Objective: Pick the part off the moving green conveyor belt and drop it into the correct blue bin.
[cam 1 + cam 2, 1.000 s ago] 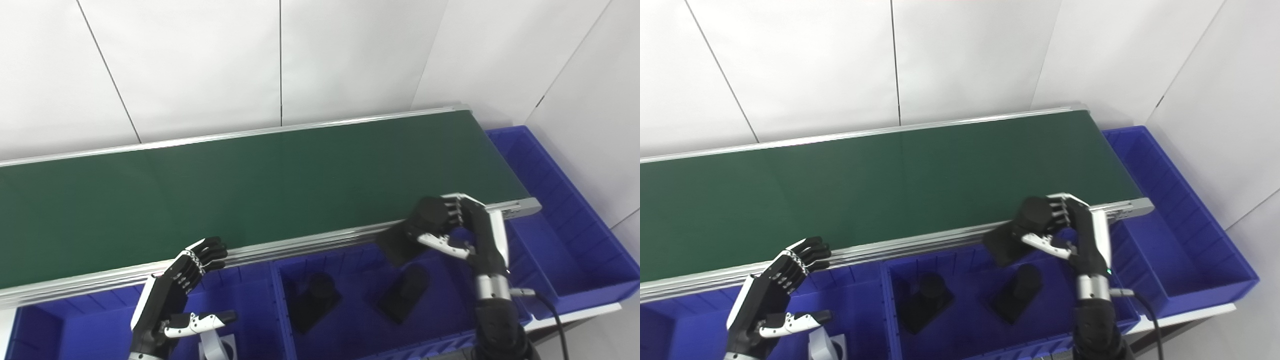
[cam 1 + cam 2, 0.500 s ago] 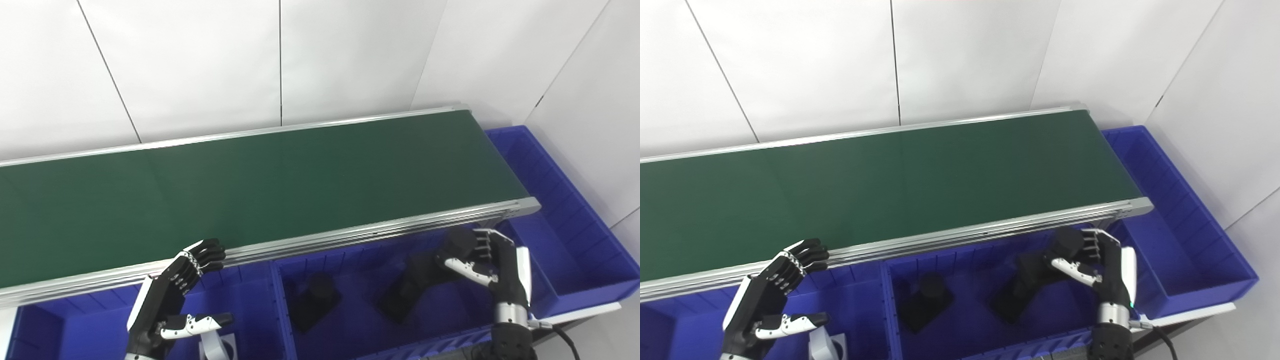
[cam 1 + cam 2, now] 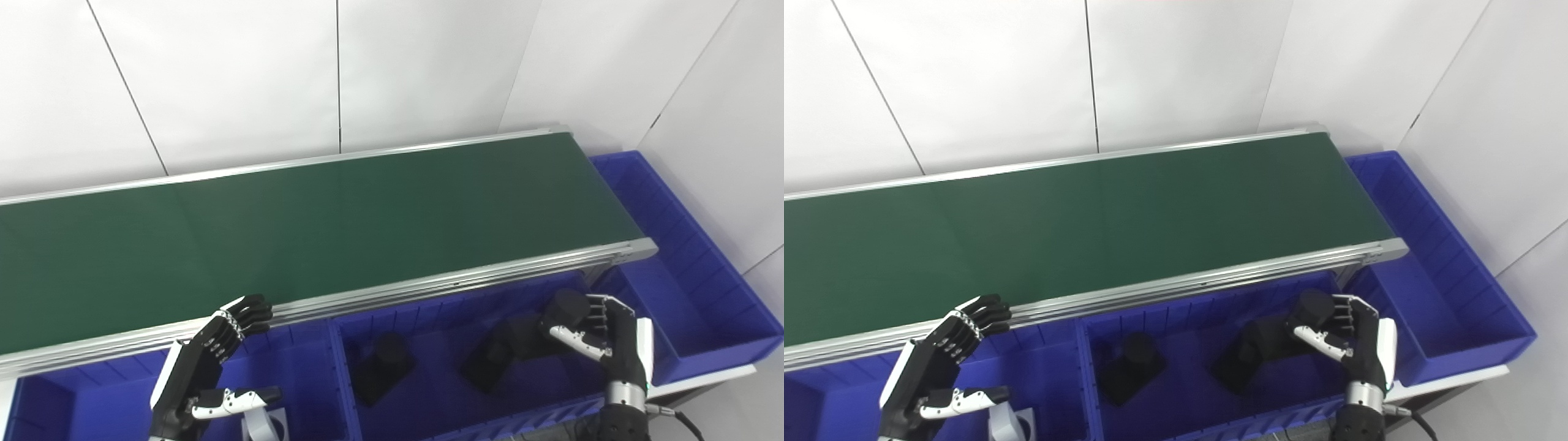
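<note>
Left eye view: the green belt [image 3: 318,226] runs across the picture and nothing lies on it. Below its metal rail stands the middle blue bin [image 3: 429,422]. The right hand [image 3: 603,334] is low over the right end of this bin, palm turned to the left, and its fingers [image 3: 591,309] curl around a black part [image 3: 566,309]. Whether the part rests on the pieces under it I cannot tell. Just left of it a second black part [image 3: 499,358] lies in the bin, and a third one [image 3: 383,367] lies further left. The left hand [image 3: 202,380] is held over the left bin [image 3: 79,407], its fingers bent and close together, with nothing in them; the fingertips reach close to the rail. A white piece [image 3: 263,425] shows at the bottom edge, beside the thumb.

Right eye view: the same scene from a little more to the right. Here the long bin [image 3: 1470,306] at the end of the belt is seen whole, with its near right corner, and more of the white wall [image 3: 1488,122] on the right. The back of the right hand shows more of its white cover. The white piece is partly cut by the bottom edge.
</note>
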### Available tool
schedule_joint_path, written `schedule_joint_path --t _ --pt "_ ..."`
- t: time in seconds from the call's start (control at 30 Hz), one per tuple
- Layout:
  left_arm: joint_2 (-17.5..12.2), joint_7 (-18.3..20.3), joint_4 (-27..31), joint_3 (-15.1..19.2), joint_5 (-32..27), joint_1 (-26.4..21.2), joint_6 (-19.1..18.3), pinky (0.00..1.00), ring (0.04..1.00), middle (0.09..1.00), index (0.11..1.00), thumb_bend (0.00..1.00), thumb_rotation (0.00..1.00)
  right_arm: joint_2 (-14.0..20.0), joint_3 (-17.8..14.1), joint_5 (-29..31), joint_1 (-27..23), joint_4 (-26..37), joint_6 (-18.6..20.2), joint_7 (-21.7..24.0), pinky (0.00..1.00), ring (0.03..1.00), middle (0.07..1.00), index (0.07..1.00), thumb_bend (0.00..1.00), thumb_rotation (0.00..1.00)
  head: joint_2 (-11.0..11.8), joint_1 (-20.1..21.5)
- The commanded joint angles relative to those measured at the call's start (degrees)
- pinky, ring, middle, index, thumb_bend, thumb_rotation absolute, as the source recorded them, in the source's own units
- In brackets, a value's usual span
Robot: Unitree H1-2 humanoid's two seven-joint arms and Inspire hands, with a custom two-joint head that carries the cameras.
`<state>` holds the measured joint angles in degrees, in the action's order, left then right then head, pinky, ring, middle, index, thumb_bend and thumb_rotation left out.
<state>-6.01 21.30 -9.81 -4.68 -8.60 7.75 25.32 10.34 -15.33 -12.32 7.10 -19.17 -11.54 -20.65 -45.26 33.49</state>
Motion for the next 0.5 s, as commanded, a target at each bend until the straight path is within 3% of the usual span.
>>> schedule_joint_path --t 0.0,0.13,0.47 --pt "-0.29 0.25 1.74 -0.11 -0.57 -0.58 1.38 0.74 0.777 0.783 0.787 0.86 0.12 0.47 0.15 -1.07 0.53 2.56 -0.32 -0.88 0.39 0.437 0.474 0.494 0.53 0.00 -0.06 -0.06" --pt "-0.32 0.04 1.98 -0.26 -0.30 -0.45 1.29 0.74 0.778 0.785 0.789 0.87 0.12 0.66 0.61 -1.46 1.69 3.88 1.74 0.07 0.39 0.442 0.477 0.493 0.53 0.00 -0.18 -0.32" --pt "-0.26 0.13 2.06 -0.37 -0.22 -0.46 1.38 0.74 0.772 0.782 0.788 0.87 0.12 1.51 1.40 -0.84 4.61 6.03 0.89 1.58 0.37 0.426 0.467 0.501 0.53 0.00 -0.24 -0.43"
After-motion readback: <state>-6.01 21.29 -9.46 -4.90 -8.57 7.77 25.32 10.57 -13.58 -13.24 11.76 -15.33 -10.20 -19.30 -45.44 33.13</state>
